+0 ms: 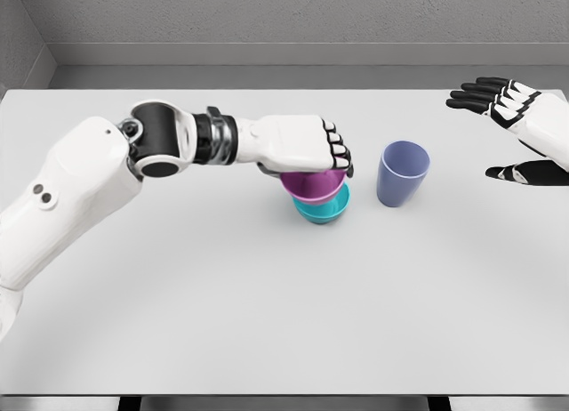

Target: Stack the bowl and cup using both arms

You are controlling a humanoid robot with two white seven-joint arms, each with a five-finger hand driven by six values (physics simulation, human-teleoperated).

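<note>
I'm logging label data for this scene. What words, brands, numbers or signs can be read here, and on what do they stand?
None: no readable text on the purple cup, the magenta bowl, the teal bowl, the table, the left hand or the right hand.

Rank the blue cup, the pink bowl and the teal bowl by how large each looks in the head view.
1. Blue cup.
2. and 3. Pink bowl and teal bowl can't be ranked: the left hand covers the pink one, which hides much of the teal.
</note>
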